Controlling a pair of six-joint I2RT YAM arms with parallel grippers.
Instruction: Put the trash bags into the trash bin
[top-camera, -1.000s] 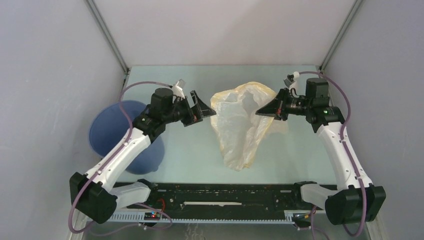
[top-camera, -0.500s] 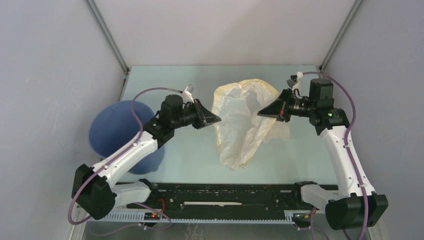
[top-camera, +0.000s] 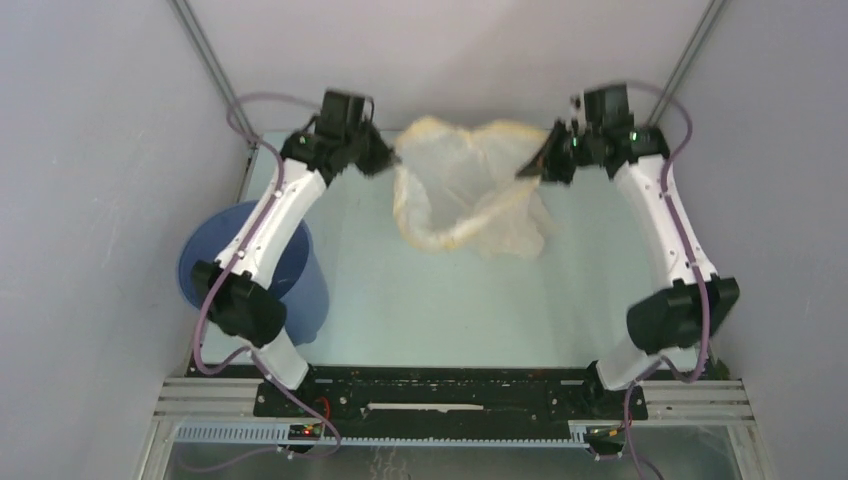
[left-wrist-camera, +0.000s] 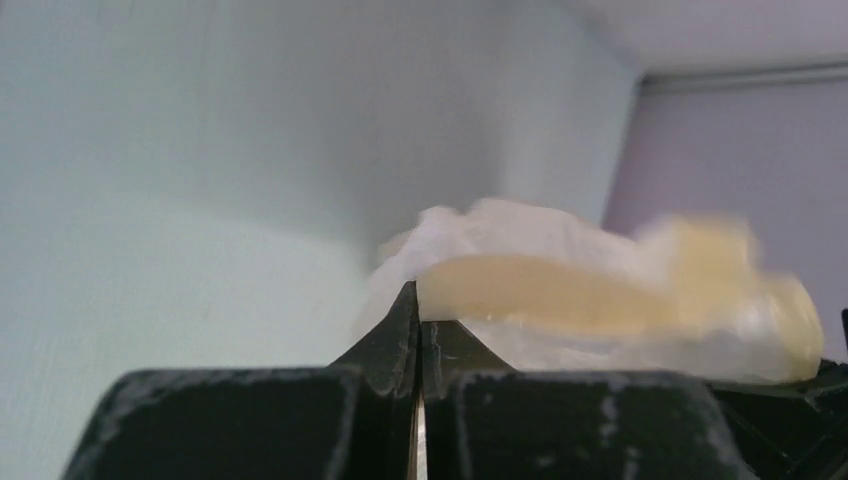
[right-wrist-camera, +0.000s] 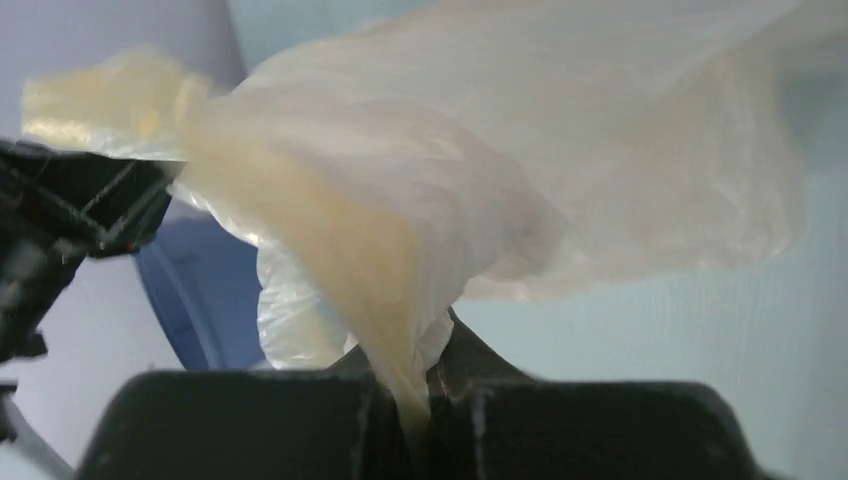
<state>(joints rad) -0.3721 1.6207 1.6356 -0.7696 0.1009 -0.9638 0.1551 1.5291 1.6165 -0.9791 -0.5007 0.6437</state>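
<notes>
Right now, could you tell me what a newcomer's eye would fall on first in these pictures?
First, the wrinkled translucent trash bag at the far end of the table. It is stretched between the left gripper and the right gripper, each shut on its yellowish rim so the mouth gapes open. Next, the blue trash bin at the table's left edge, partly under the left arm.

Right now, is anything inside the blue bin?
What shows inside the trash bin looks bare; the left arm covers the rest. The trash bag hangs apart from it, held between the left gripper and right gripper.
</notes>
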